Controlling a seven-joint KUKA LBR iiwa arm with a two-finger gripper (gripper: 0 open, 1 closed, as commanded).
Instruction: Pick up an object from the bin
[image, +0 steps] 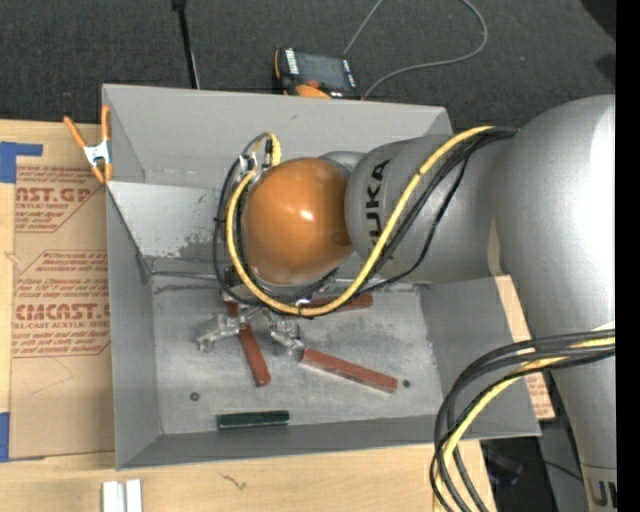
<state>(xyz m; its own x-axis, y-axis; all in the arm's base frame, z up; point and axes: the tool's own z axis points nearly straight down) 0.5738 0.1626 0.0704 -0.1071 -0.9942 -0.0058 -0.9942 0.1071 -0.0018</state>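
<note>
the jaws are spread wide astride a red-brown stick (254, 358) in the bin (180, 392). closed off-centre, it could be twisted out (a second stick (346, 370) lies near).

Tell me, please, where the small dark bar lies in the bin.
The dark bar lies by the lower wall of the bin in the camera view, left of centre, below the short reddish stick and apart from it.

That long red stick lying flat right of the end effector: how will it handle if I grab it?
The long red stick looks straight and flat: probably stiff, unlikely to roll. It seems thin, so likely light. Held near one end, it may pivot.
</note>
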